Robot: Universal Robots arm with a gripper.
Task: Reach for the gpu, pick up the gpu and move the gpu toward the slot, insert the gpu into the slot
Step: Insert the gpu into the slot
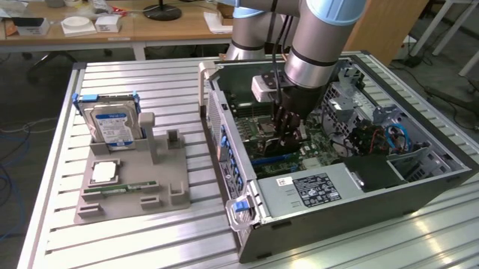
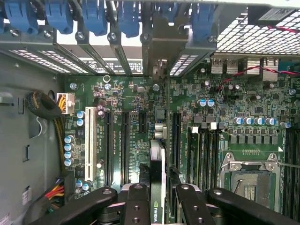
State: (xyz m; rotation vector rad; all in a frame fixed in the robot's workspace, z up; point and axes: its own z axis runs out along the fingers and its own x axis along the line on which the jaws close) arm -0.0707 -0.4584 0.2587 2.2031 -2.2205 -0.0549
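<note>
Where the arm's black fingers (image 2: 136,204) clamp it from both sides, the thin green gpu (image 2: 157,161) with black cooler stands edge-on over the green motherboard's long black slots (image 2: 125,145), inside the open grey computer case (image 1: 314,190) on the slatted metal table (image 1: 150,235).

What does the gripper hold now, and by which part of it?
The gripper holds the gpu, clamped across its two flat faces near the upper edge.
</note>
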